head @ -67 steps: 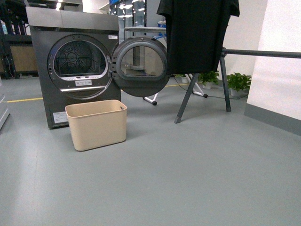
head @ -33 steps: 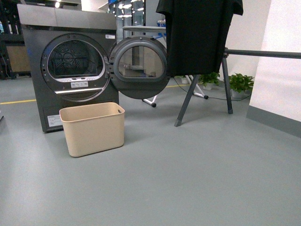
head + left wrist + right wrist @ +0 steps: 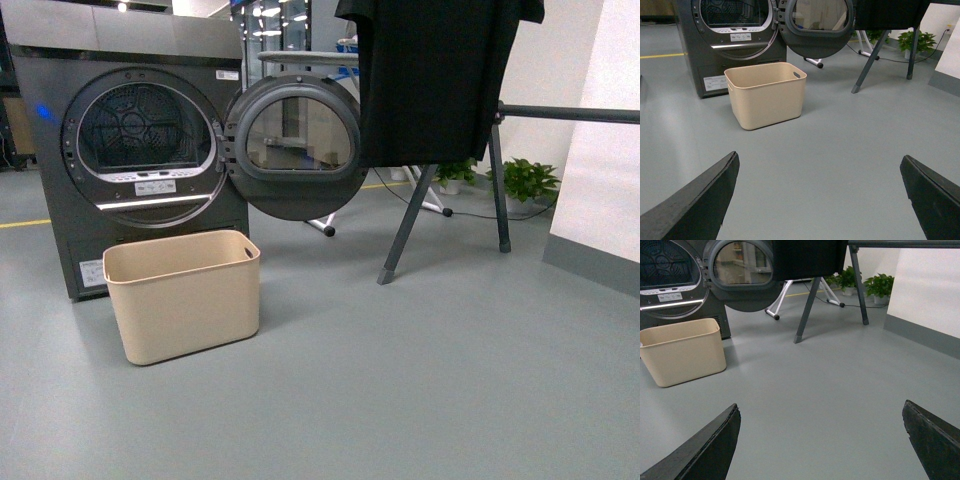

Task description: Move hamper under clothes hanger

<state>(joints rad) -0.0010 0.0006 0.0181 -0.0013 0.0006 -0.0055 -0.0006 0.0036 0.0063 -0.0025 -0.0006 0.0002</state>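
Smooth grey floor. Carries: beige hamper upright, just in front of dark dryer; clothes hanger legs well right of hamper; potted plants by far wall; yellow line at left.

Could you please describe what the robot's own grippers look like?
Only small parts of them show, in the wrist views. The left gripper has two matte black fingers, flat wedges tapering to blunt ends. The right gripper looks the same. No cables or markings are visible, and the front view shows neither arm.
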